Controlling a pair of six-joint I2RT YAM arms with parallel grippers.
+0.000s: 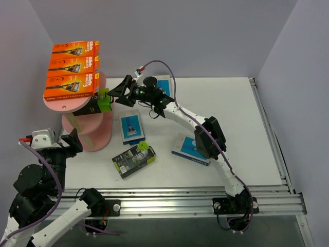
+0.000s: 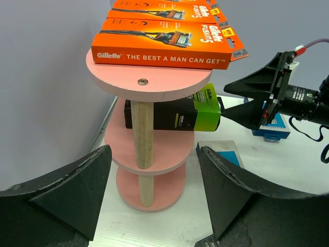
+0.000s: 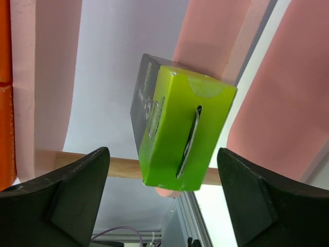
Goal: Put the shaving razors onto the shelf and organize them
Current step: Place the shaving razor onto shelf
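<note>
Shaving razors in 3 orange packs [image 1: 71, 72] lie side by side on the top board of the pink shelf [image 1: 97, 135], which stands at the far left of the tabletop [image 1: 231, 118]. 1 black-and-lime pack [image 2: 175, 113] lies flat on the middle board beside the wooden post, its lime end sticking out past the board's rim toward my right arm. My right fingers [image 1: 114, 95] are spread wide just off that lime end, 1 on each side of it, gripping nothing. My left fingers [image 1: 68, 141] hover near the shelf's near side, also spread wide and holding nothing. On the tabletop lie a second black-and-lime pack [image 1: 133, 159] and 3 blue-and-grey packs [image 1: 131, 127], 1 of them partly under my right arm.
</note>
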